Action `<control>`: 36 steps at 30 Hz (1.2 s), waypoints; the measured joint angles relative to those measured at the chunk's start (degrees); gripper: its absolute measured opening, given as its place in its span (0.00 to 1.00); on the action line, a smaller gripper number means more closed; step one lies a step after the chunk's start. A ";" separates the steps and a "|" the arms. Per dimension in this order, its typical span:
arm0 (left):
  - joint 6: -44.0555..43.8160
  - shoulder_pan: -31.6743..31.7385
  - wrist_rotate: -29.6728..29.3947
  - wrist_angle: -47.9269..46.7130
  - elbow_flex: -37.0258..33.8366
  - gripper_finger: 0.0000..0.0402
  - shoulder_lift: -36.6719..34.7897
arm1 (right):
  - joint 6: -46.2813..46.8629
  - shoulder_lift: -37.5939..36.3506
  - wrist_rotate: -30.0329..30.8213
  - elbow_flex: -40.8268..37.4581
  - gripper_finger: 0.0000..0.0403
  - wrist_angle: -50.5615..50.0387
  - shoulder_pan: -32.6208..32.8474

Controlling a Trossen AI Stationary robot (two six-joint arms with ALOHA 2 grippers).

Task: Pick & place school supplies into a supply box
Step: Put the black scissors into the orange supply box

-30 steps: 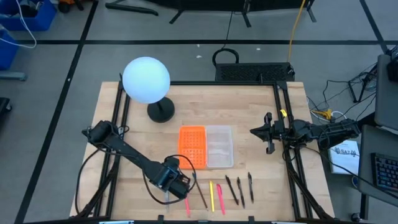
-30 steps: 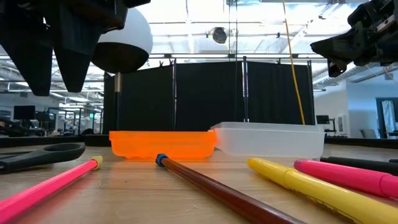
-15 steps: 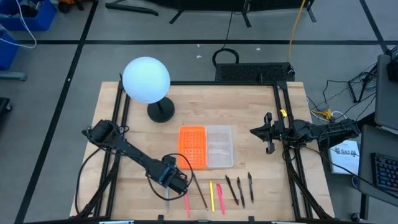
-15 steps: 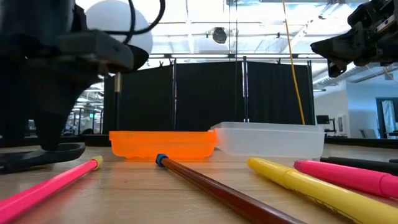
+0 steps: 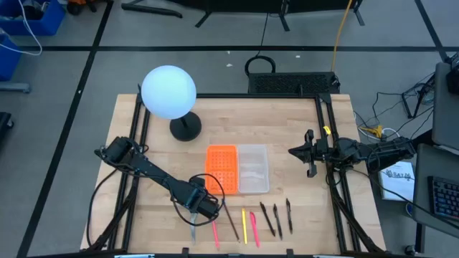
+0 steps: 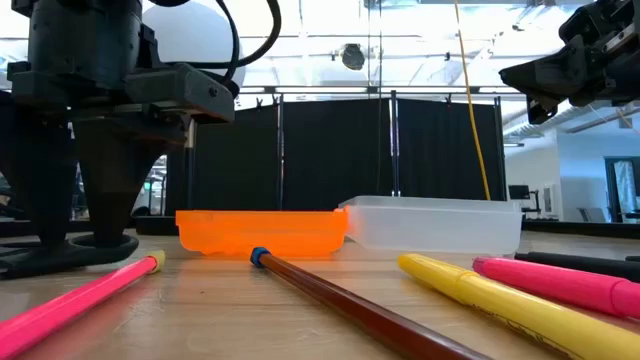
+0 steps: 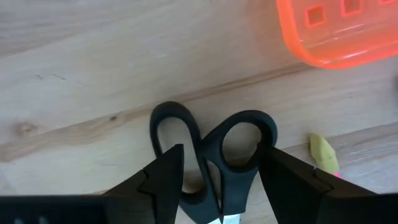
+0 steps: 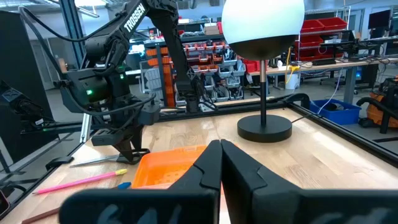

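- I have the left claw (image 7: 214,186) down over the scissors (image 7: 211,158) near the front left of the table (image 5: 287,122), fingers spread to either side of the black handle loops, not yet closed on them.
- In the left wrist view the fingers (image 7: 163,180) straddle the point where the two loops meet; I judge that the sturdiest place to pinch, since the blades lie flat on the wood.
- The scissors rest on the table just in front of the orange tray, so the carry to the clear box (image 5: 252,169) should be short.
- The pens and pencils (image 5: 254,222) lie in a row to the right of the scissors, still on the table, well placed for later picks; a pink one (image 6: 75,300) lies close by the claw.
- The right claw (image 8: 221,165) waits raised over the right edge, fingers pressed together and empty, clear of the box.
- The globe lamp (image 5: 169,92) stands at the back left, out of the path.
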 joint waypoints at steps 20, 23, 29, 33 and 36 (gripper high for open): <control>-0.97 -0.55 -0.57 10.40 -8.71 0.26 -0.56 | 0.02 0.15 0.00 0.00 0.00 -0.49 -0.02; -0.60 -0.55 -0.57 10.32 -8.71 0.15 -0.56 | 0.02 0.15 0.00 -0.01 0.00 -0.47 -0.01; 2.18 -0.48 -0.89 6.96 -6.20 0.15 -0.07 | 0.00 0.15 0.00 -0.01 0.00 -0.75 -0.02; 3.63 -0.31 -1.60 -0.72 -1.26 0.15 0.45 | 0.00 0.15 0.00 0.00 0.00 -0.76 -0.01; 4.25 0.13 -2.74 -6.10 3.41 0.15 0.40 | 0.00 0.15 0.00 0.00 0.00 -0.74 0.00</control>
